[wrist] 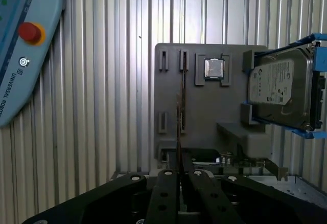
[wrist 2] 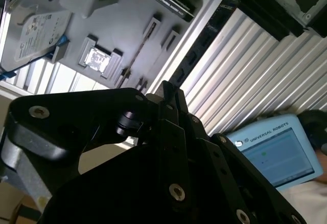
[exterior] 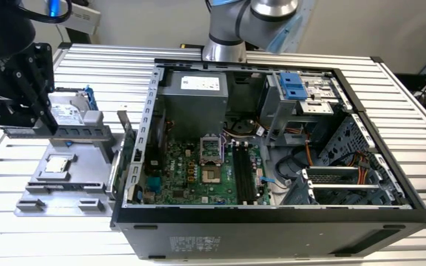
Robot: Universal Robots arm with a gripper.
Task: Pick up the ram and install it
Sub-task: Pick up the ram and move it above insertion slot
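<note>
The ram point(wrist: 181, 96) is held in the gripper above the grey tray; another stands on its thin edge in the holders, beside the square chip point(wrist: 214, 68). The gripper point(wrist: 180, 173) hangs over the tray, closed on the ram. Next, I think it should carry the strip to the computer's slot, held by the flat sides.

1. Table point(wrist: 102, 106): ribbed bare metal slats, satin sheen;
2. Holder point(wrist: 204, 111): grey plastic, matt, smooth;
3. Hard drive point(wrist: 278, 88): glossy silver label; clips point(wrist: 319, 55) of blue plastic;
4. Chip point(wrist: 214, 68): bright, reflective metal lid;
5. Ram point(wrist: 181, 96): thin dark board seen edge-on, finish probably matt;
6. Gripper point(wrist: 180, 169): black matt links, bright screw heads;
7. Computer case point(exterior: 272, 230): black shell outside, grey perforated sheet metal inside.
</note>
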